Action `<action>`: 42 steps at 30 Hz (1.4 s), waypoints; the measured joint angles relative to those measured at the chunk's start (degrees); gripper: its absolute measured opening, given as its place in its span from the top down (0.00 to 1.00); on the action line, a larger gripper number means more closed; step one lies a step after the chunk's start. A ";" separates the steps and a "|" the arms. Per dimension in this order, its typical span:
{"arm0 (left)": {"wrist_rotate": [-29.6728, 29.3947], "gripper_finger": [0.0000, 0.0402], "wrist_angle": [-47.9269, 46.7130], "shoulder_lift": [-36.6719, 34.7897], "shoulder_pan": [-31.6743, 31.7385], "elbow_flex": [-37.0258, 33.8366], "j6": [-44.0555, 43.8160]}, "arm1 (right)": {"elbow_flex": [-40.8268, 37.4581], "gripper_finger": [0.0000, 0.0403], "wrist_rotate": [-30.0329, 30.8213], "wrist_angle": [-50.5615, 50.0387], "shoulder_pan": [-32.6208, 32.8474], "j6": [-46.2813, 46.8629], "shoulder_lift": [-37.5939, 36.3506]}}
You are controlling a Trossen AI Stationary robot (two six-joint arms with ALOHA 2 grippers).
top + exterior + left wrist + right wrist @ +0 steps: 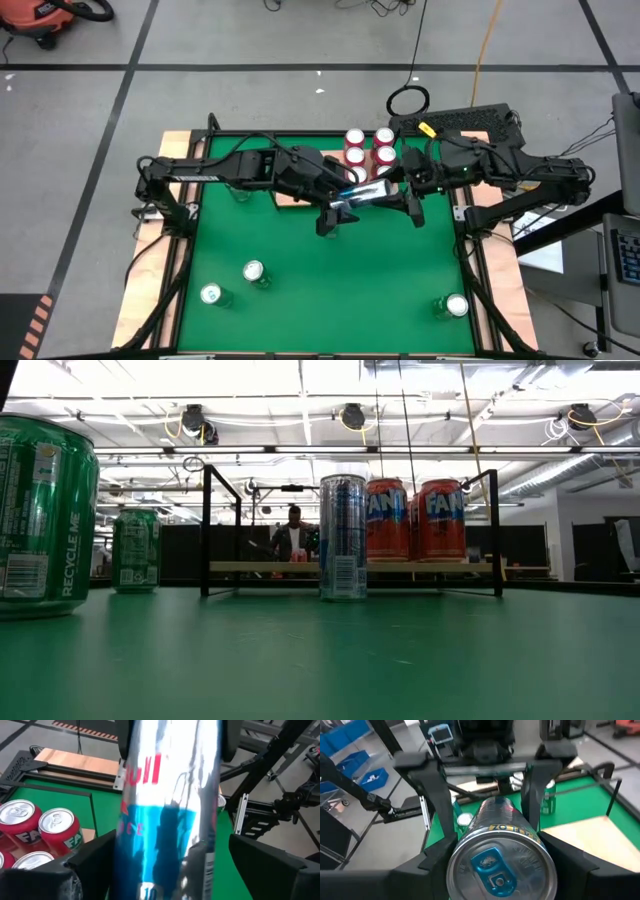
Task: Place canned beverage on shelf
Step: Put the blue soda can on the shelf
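A silver-and-blue can (365, 192) lies roughly level in the air between my two grippers, in front of the shelf (290, 197), a light-wood board with a black rail. My right gripper (500, 865) is shut on its top end. My left gripper (165, 870) is open, one finger on each side of its bottom end (150, 885), with a gap showing beside one finger. Red cans (370, 147) stand on the shelf's right part. The low view shows a like can (343, 538) upright on the table before the shelf (270, 567), with no gripper in that picture. My right gripper pinches the can's top end (470, 845) between its two fingers, one on each side just behind the rim. The fingers come level from the table's right side and lie along the can. The can is lifted clear, roughly level, its tab end toward my right wrist.
Three green cans stand on the green mat near the front: two at the left (253, 272) (210, 295) and one at the right (455, 305). Another green can (240, 190) stands by my left arm. A black frame edges the table. A person stands far behind the shelf (293, 535).
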 joint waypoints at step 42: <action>-4.74 0.16 -9.15 0.00 -1.07 -0.07 -5.17 | -0.01 0.42 -0.76 -0.56 -0.02 0.76 -0.11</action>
